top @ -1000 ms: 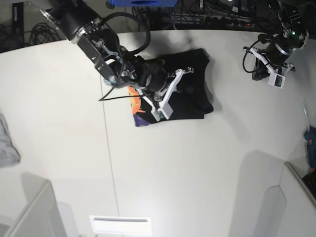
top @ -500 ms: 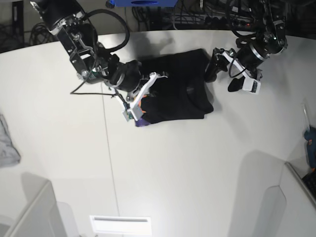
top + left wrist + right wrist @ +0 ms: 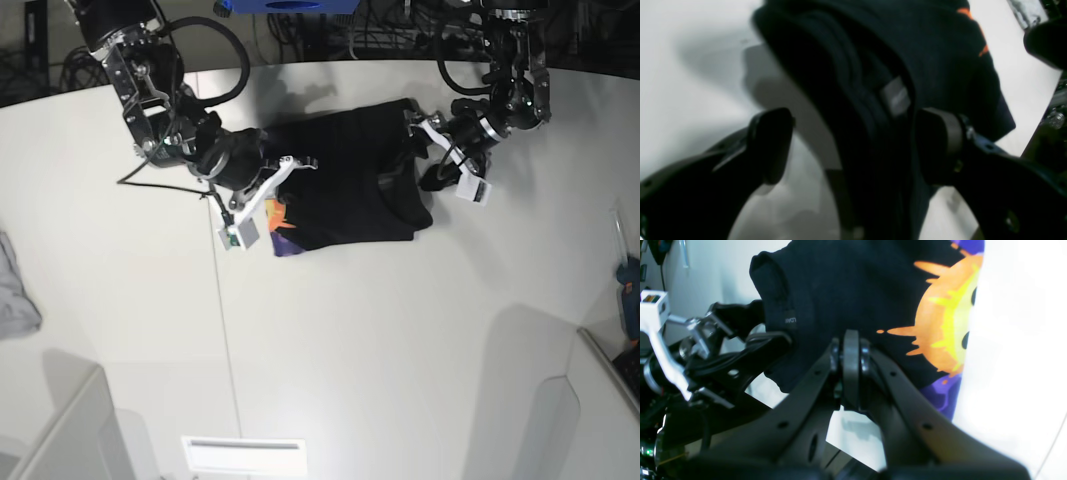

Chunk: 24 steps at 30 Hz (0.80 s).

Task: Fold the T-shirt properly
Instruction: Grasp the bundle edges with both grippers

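Note:
The black T-shirt (image 3: 350, 185) lies folded into a thick bundle on the white table (image 3: 400, 330). Its orange-yellow and purple print (image 3: 280, 222) peeks out at the bundle's left edge. My left gripper (image 3: 422, 152) is open at the right edge. In the left wrist view the T-shirt (image 3: 873, 50) has its stacked folds running between the gripper's (image 3: 853, 146) two spread fingers (image 3: 773, 143). My right gripper (image 3: 295, 165) is shut, its tips over the left part of the shirt. In the right wrist view this gripper (image 3: 850, 353) has its pads together against the T-shirt (image 3: 846, 283) beside the print (image 3: 940, 333); whether fabric is pinched cannot be told.
A small grey cloth (image 3: 15, 290) lies at the table's left edge. Cables and a blue object (image 3: 290, 5) sit behind the table. White bins stand at the lower left (image 3: 60, 430) and lower right (image 3: 590, 420). A blue tool (image 3: 630, 290) is at the right edge.
My left arm swung from the back right to the shirt's right edge, and its gripper opened. My right gripper, still shut, drew back leftward across the shirt toward its left edge.

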Motion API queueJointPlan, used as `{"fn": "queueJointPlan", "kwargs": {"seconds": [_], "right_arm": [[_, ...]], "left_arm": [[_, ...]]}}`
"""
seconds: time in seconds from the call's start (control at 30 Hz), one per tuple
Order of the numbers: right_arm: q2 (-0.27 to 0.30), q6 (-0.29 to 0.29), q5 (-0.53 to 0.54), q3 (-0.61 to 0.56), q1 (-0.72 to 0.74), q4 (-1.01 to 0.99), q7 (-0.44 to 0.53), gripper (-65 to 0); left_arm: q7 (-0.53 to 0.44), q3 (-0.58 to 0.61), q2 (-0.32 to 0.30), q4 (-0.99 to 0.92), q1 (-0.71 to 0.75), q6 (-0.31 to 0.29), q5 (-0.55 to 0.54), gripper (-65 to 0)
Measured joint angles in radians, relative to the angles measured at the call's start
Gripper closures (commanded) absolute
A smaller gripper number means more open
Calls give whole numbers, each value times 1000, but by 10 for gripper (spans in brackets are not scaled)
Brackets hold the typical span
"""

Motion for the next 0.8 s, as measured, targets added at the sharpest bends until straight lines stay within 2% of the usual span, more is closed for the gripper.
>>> {"fn": "queueJointPlan", "kwargs": {"seconds": [0.1, 0.27, 0.4, 0.47, 0.57, 0.63, 0.73, 0.8], "right_arm": [[7, 0, -1, 2, 0, 0, 1, 0], [6, 0, 0, 2, 0, 0, 0, 0], [8, 0, 0, 2, 0, 0, 0, 0], [6, 0, 0, 2, -7, 0, 33, 0], [26, 0, 0, 16, -46, 1, 97, 0], [44, 0, 0, 34, -77, 0, 138, 0], [65, 0, 0, 63, -113, 0, 175, 0], [82, 2, 1, 85, -143, 0, 188, 0]], "left_arm": [[-12, 6, 13, -30, -24, 24, -3, -556], [-31, 78, 14, -104, -85, 27, -19, -555], [-59, 104, 13, -147, -102, 67, -45, -553], [-61, 119, 11, -157, -113, 76, -45, -527], [-64, 140, 11, -165, -125, 85, -42, -390], [-53, 156, 11, -167, -128, 98, -32, -275], [-38, 162, 14, -171, -123, 98, -26, -107], [-35, 162, 13, -172, -125, 98, -27, -23]]}}
